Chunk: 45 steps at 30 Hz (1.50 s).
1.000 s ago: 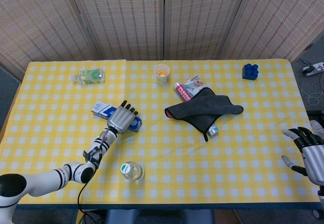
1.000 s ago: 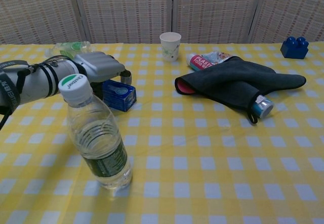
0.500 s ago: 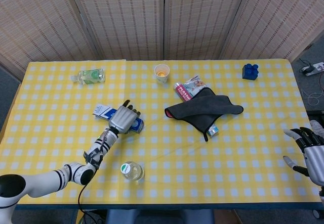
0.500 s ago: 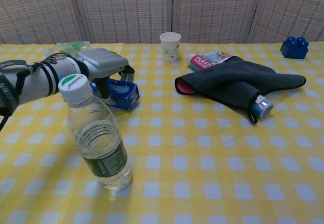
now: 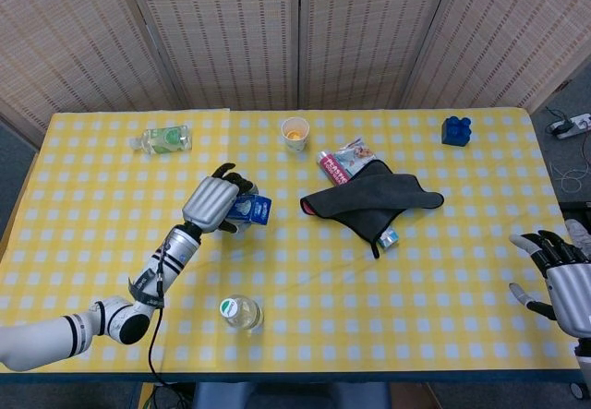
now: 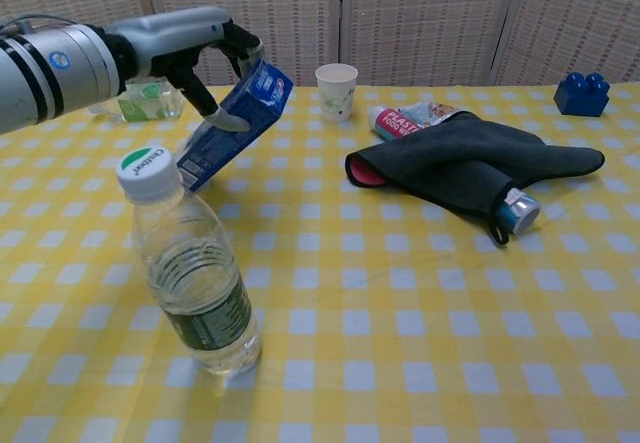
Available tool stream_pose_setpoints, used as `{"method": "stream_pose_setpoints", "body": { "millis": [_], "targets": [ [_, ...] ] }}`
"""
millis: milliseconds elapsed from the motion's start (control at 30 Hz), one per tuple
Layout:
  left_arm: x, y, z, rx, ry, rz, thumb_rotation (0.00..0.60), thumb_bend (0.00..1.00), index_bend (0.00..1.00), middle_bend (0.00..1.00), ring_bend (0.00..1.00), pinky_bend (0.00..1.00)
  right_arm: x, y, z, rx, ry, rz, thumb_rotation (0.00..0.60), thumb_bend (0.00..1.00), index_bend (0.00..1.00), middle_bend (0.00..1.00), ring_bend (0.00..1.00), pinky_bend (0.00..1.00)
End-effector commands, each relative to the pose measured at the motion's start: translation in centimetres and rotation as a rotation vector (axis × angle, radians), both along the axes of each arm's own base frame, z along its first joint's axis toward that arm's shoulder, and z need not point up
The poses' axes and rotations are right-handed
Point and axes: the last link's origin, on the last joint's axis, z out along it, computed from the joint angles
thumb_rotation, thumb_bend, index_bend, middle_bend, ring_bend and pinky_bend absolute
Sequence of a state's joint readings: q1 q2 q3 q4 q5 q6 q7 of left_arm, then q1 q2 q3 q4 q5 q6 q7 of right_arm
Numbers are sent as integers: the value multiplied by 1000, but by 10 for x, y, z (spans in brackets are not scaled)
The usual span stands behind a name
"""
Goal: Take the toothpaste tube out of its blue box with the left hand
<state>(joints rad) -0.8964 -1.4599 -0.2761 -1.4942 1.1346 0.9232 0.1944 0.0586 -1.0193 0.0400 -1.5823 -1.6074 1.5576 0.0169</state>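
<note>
So the left hand (image 6: 195,43) has the blue box (image 6: 232,123) gripped and up off the table (image 6: 400,293), fingers wrapped round its upper part, box tilted with one end higher toward the paper cup (image 6: 336,90). No toothpaste tube visible outside it. Right hand (image 5: 565,284) sits at the table's far right edge, fingers spread, holding nothing. Water bottle (image 6: 190,268) stands upright near the front, just below the box in the chest view. Dark cloth (image 6: 470,168) lies well apart to the right, blue brick (image 6: 581,92) beyond it.
</note>
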Motion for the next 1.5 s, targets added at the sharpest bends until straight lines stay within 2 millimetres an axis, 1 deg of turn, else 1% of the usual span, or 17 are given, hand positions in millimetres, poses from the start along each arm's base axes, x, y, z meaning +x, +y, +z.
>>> {"method": "stream_pose_setpoints", "body": {
  "millis": [33,167,533,633,800,900,1000,1100,1133,1267,1500],
  "targets": [
    [10,-4,19,21,-106,-28,600,231,480,436,282,80,1,0,0,-1,0,2,600,180,236,248,159,306],
    [16,-4,27,33,-138,-50,600,232,478,436,282,80,1,2,1,-6,-1,3,600,180,236,249,159,306],
    [36,-5,57,99,-281,-101,600,232,470,436,282,80,-1,4,3,-19,-4,-2,600,180,236,249,159,306],
    [38,-6,62,104,-278,-108,600,232,467,436,280,80,-1,4,3,-21,-5,-4,600,180,236,249,159,306],
    [34,-8,70,130,-203,-124,600,232,463,436,275,80,-2,4,1,-18,-10,-3,600,180,236,249,159,306],
    [25,-8,73,149,-117,-121,600,232,468,436,274,80,-1,3,0,-16,-10,3,600,180,236,249,159,306],
    [9,-8,75,182,42,-120,600,232,465,436,274,80,0,2,0,-12,-12,6,600,180,236,249,159,306],
    [-10,-10,72,188,195,-100,600,232,457,436,272,79,0,1,-2,-6,-12,6,600,180,236,249,159,306],
    [-18,-10,70,187,263,-90,600,232,456,436,272,77,0,0,-3,-3,-11,6,600,180,236,249,159,306],
    [-39,-14,61,172,474,-60,600,232,455,436,272,63,2,-2,-6,6,-12,14,600,180,236,249,159,306],
    [-66,-20,39,126,641,6,600,232,456,436,272,47,3,-3,-5,6,-8,14,600,180,236,249,159,306]
  ]
}}
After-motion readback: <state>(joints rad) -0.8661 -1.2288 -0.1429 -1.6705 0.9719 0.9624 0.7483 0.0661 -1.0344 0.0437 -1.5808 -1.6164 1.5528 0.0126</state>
